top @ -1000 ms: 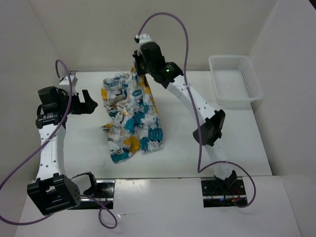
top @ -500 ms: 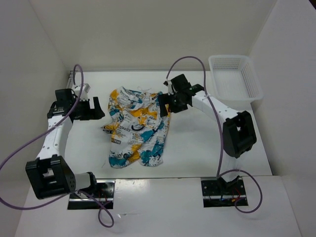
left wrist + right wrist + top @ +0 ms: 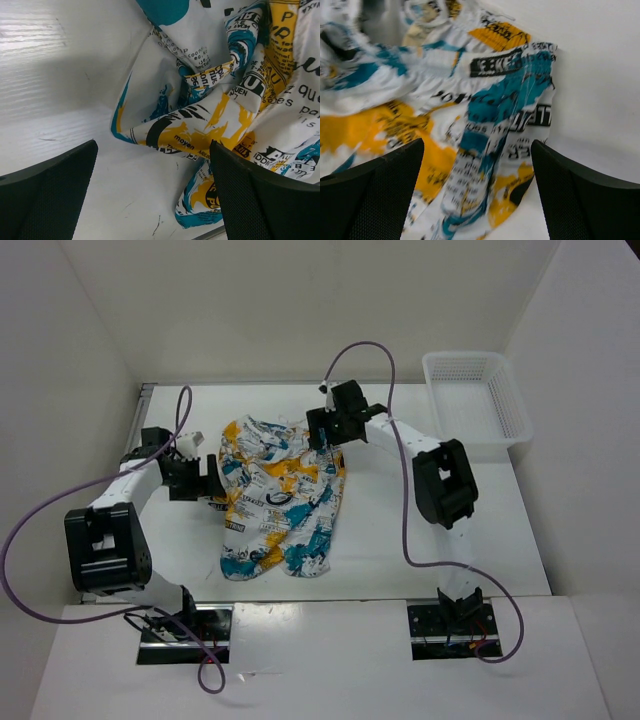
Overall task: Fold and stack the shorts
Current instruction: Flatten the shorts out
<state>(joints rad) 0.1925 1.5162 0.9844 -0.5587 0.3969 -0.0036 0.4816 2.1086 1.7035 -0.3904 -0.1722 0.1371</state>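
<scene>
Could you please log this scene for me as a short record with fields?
shorts: crumpled, unfolded, lying mid-table
left fingers: open, at the shorts' left edge, holding nothing
right fingers: open, over the shorts' far right part, holding nothing
basket: far right corner, apart from the shorts

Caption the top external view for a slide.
Open left gripper and right gripper flank crumpled printed shorts on the white table, mesh basket at far right.
</scene>
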